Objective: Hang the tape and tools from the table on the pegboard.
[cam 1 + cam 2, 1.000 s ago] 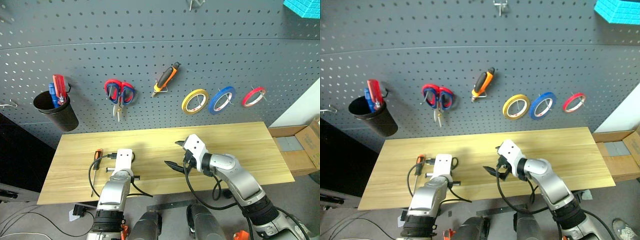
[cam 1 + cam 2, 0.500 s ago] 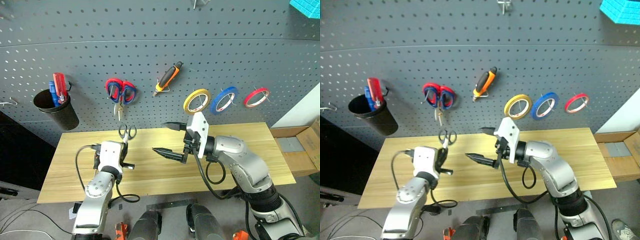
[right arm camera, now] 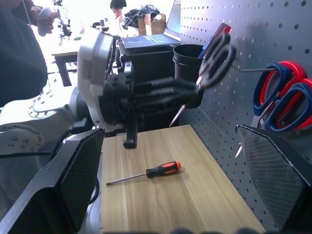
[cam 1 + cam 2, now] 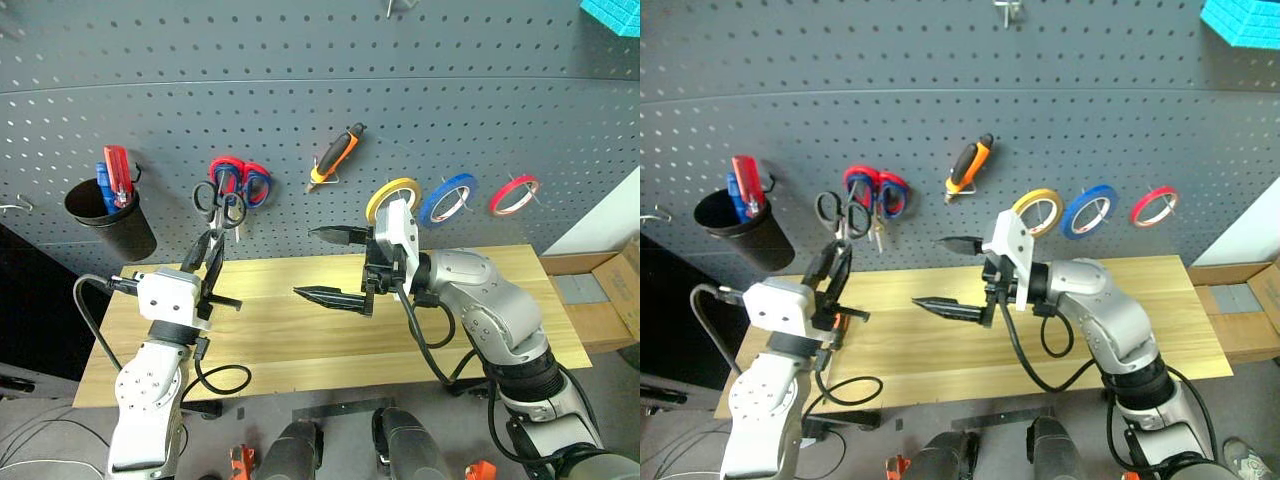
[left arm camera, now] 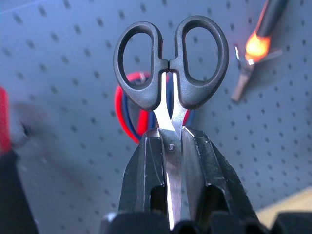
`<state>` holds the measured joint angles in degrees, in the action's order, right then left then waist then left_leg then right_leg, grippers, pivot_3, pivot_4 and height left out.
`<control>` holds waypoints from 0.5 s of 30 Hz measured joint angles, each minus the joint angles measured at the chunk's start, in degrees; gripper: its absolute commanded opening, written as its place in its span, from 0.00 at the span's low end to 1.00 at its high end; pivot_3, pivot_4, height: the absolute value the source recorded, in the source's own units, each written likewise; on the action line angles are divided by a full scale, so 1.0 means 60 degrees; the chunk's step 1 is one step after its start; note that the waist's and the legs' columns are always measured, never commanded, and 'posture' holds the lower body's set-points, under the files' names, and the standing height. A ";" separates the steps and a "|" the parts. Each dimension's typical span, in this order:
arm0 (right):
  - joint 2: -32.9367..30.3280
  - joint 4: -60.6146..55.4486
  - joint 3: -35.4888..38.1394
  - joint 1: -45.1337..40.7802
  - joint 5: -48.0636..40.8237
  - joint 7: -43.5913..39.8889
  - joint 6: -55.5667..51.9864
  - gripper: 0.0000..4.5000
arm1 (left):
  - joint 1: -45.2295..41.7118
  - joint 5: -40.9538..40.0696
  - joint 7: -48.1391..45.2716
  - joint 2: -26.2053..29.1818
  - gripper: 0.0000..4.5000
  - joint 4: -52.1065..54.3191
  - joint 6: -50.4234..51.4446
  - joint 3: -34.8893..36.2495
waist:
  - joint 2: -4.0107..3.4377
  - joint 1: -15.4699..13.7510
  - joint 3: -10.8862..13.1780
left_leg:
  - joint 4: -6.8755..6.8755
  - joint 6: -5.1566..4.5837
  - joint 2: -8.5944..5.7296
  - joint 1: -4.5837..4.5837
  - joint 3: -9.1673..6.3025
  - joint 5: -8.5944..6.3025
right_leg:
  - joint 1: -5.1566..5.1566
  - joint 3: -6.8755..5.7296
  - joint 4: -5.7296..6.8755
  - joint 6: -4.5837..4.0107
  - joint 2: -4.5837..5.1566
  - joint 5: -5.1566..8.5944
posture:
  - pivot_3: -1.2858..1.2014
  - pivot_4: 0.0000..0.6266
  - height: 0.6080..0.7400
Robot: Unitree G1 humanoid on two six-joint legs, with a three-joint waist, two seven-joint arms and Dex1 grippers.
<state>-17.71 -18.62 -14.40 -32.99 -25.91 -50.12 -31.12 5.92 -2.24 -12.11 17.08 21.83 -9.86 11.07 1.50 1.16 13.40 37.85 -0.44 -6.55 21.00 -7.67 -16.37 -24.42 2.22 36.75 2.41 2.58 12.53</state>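
Up near the pegboard [image 4: 300, 90], above the table's [image 4: 480, 300] left end, the left gripper [image 5: 171, 146] pinches the scissors [image 4: 213, 215] by their slick, stiff blades, loops free for hooking; right gripper [image 4: 325, 265] gapes wide, empty

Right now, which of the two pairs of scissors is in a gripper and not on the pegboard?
The black-handled scissors: the left gripper is clamped on their blades, handles up. The red-and-blue scissors hang on a pegboard hook.
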 measured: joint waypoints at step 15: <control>0.0063 0.0144 -0.0111 -0.0262 0.0025 0.0089 0.0223 1.00 | -0.1298 0.0787 0.0643 -0.0486 0.04 -0.1535 0.0091 -0.0693 | 0.0006 -0.0154 -0.0008 | 0.0007 0.0032 0.0001 0.0002 0.0006 0.0014 | -0.0006 -0.0001 0.0005 0.0000 -0.0005 -0.0001 | 0.50 0.29 1.00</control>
<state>-17.33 -17.75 -15.06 -34.56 -25.76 -49.58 -29.78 -1.87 2.48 -8.25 14.16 12.61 -9.31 6.92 1.54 0.24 13.35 37.89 -0.25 -6.55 21.01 -7.63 -16.29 -24.46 2.21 36.78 2.41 2.55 12.53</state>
